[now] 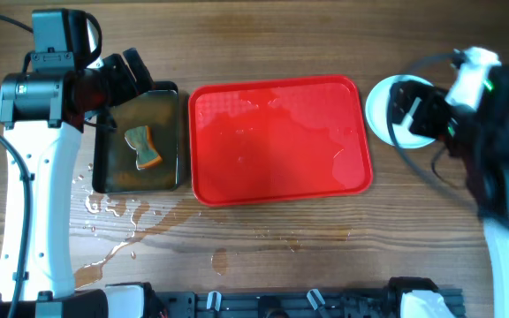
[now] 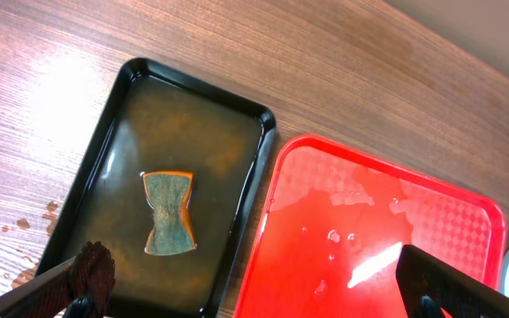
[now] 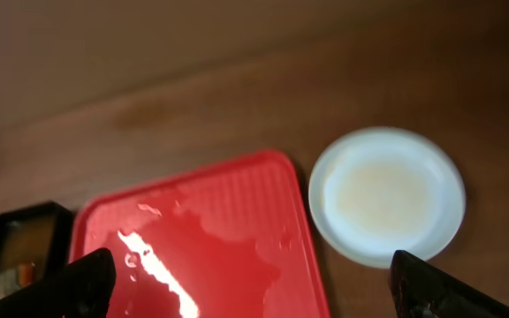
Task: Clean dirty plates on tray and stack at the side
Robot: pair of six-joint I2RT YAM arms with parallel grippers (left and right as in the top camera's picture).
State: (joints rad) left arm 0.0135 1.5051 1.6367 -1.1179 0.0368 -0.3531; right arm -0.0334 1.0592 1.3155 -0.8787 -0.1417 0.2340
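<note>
Wooden desk [image 1: 325,35] seen from directly above; flat red plastic rectangular tray [image 1: 277,141] shared by both raised wrist views.

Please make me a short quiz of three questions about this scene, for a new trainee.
1. True or false: a plate lies on the red tray.
2. Where is the sponge? A) in the black tray; B) on the red tray; C) on the bare table.
3. Fill in: the plate rests beside the red tray, on the side of the ____ arm.
Key: 1 false; 2 A; 3 right.
</note>
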